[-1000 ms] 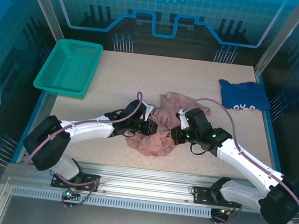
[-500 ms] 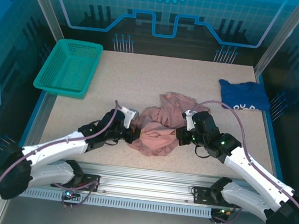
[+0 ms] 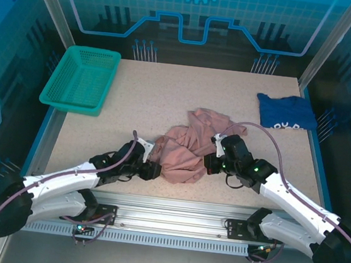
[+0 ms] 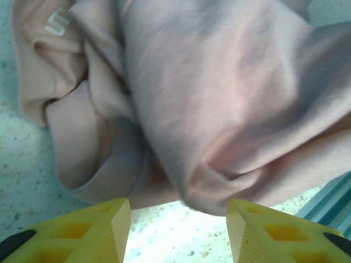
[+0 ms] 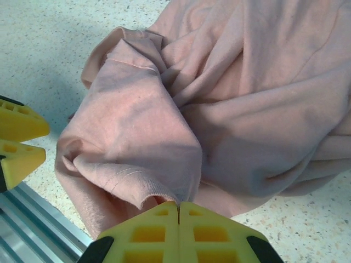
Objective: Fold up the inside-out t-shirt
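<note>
Nearest me, the aluminium rail (image 3: 173,210) runs along the table's front edge, and the inside-out t-shirt (image 3: 186,152) lies bunched just behind it, a little right of centre, between my two arms. My left gripper (image 3: 152,170) sits low at the heap's left edge. On its wrist camera the yellow fingers (image 4: 98,227) stand apart with bare table between them and the cloth just beyond the tips, so it grips nothing. My right gripper (image 3: 207,162) is at the heap's right side with its fingers (image 5: 156,230) pressed together, tips against a hem. Whether a fold is pinched there, I cannot tell. The shirt is dusty pink, soft and heavily creased, rolled into thick lobes with a ribbed neckband showing. A small white mark (image 4: 57,23) is printed near the collar, and I can't read it with certainty. The speckled table (image 3: 154,97) is bare around the heap. Further back, a green mesh basket (image 3: 80,79) sits far left and a dark blue shirt (image 3: 285,111) far right, its white lettering too small to read.
</note>
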Tool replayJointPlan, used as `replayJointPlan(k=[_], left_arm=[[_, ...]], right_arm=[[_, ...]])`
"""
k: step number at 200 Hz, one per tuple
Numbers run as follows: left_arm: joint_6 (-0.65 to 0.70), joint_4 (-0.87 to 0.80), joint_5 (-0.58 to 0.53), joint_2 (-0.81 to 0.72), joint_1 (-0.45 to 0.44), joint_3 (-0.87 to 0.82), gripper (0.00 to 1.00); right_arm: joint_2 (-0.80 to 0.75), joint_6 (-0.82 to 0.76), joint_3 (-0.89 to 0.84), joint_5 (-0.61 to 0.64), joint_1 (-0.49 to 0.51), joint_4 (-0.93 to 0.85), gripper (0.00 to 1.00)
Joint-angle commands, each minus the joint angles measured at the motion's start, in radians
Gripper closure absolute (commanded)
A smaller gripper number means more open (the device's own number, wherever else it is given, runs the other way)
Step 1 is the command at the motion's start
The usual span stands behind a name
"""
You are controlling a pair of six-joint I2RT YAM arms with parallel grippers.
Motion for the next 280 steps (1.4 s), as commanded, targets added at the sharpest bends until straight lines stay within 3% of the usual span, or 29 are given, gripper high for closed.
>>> replayJointPlan(k=[1,41,95,124,151,203,244,280], left_arm=[[0.092,0.007,-0.091,0.015,-0.057,0.084,0.48],[0.203,0.027,-0.044,0.224,-0.102,0.23,0.46],[0.238,0.103,0.023,0.398,-0.104,0.308,0.47],[0.235,0.108,-0.001,0.436,-0.093,0.348,0.73],[0.22,0.128,0.049,0.421,-0.06,0.35,1.0],[0.113,0.198,0.193,0.345,0.082,0.348,1.0],[0.1,0.067,-0.029,0.39,0.091,0.418,1.0],[0.072,-0.014,-0.162,0.368,0.089,0.403,0.82]], right_arm=[[-0.008,-0.005,0.001,-0.048,0.018,0.044,1.0],[-0.014,-0.015,0.005,-0.07,0.018,0.055,1.0],[-0.016,-0.025,0.014,-0.066,0.019,0.046,1.0],[-0.007,-0.042,0.025,-0.064,0.018,0.035,1.0],[-0.013,-0.061,0.034,-0.047,0.019,0.023,1.0],[0.014,-0.053,0.057,-0.08,0.019,0.092,1.0],[0.098,0.055,0.075,-0.084,0.02,0.207,1.0],[0.194,0.161,0.107,-0.032,0.016,0.274,1.0]])
